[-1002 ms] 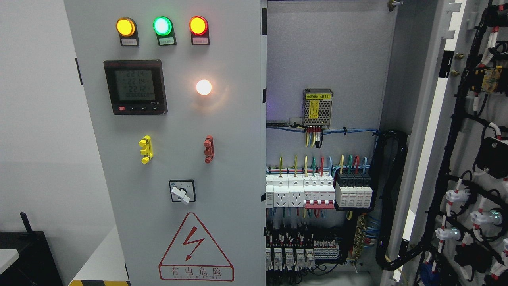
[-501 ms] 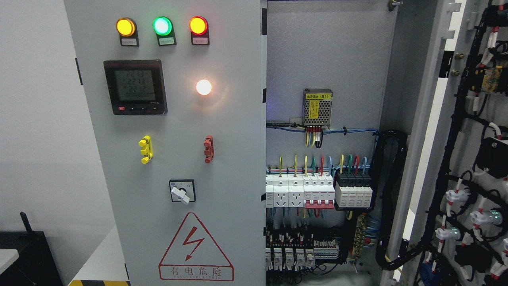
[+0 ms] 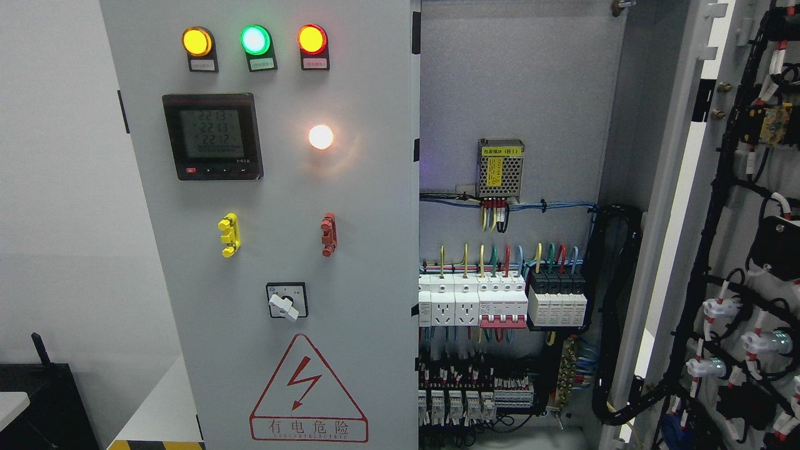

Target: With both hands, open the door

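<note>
Right door (image 3: 737, 250) wide open, unattended

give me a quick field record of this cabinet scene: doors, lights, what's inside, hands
left door: grey metal panel door, closed
right door: grey door with black wiring on its inner side, swung open
indicator lights: round yellow lamp, green lamp, red lamp, white lamp, all lit
meter: black square digital meter, display on
switch: white rotary knob
inside: perforated metal power supply, row of white breakers
robot hands: neither in view
</note>
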Action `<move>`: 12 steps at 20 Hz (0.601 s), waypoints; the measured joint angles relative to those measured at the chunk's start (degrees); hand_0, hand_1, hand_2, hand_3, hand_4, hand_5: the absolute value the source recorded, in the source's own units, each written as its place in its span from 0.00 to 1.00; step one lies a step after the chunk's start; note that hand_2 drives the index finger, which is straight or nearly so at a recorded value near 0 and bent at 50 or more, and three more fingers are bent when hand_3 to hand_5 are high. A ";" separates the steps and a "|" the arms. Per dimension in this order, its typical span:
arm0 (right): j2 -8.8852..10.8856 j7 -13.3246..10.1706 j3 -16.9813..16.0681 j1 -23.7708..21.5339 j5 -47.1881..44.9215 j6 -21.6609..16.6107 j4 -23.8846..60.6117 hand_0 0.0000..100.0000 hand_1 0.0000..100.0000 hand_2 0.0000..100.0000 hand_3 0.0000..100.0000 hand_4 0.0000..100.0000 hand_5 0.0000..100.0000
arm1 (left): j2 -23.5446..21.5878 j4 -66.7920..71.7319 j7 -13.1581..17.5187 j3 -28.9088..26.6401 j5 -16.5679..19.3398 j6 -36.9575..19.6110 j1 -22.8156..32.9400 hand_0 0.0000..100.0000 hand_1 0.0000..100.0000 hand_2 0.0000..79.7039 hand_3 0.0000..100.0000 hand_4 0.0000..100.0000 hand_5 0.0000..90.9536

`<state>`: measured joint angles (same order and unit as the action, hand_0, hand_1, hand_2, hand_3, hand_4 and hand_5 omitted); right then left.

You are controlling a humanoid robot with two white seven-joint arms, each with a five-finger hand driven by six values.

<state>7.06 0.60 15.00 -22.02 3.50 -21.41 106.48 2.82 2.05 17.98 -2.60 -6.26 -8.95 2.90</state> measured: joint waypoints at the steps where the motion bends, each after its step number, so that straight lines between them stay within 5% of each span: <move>1: -0.13 -0.05 0.24 1.91 -0.56 1.47 0.15 0.38 0.00 0.00 0.00 0.00 0.00 | 0.01 0.00 0.00 0.00 0.00 0.00 0.00 0.00 0.00 0.00 0.00 0.00 0.00; 12: -1.43 -0.29 2.32 17.80 -7.10 17.17 0.12 0.38 0.00 0.00 0.00 0.00 0.00 | 0.06 -0.01 0.00 -0.02 0.00 0.00 0.01 0.00 0.00 0.00 0.00 0.00 0.00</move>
<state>5.63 0.31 17.32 -4.22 -3.60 -4.25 106.59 2.88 2.05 17.98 -2.62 -6.25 -8.95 2.91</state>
